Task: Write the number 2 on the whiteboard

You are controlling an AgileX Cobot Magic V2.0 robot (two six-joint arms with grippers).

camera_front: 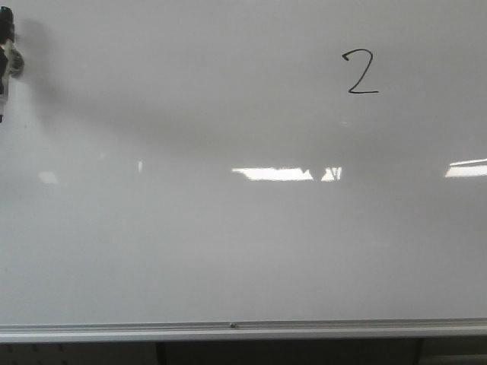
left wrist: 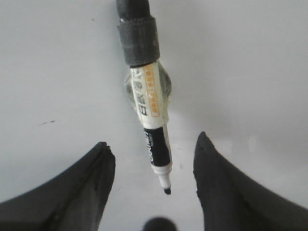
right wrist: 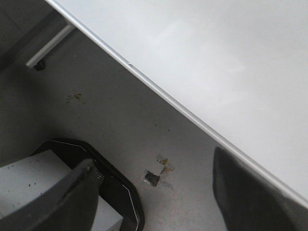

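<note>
Left jaws point(left wrist: 151, 168) spread around marker point(left wrist: 153, 120) facing whiteboard point(left wrist: 240, 72).

Front faces whiteboard point(camera_front: 228, 243); wrists perhaps nearer

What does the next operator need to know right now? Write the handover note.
Left claw: open, fingers apart; the marker is fixed to the board, uncapped, tip pointing between them, at the far left of the whiteboard.
Right claw: open, empty, below the board's lower edge, over the floor.
Done: the number 2 is written upper right on the board.
Left: nothing to write; whether the tip touches the board, I cannot tell.
</note>
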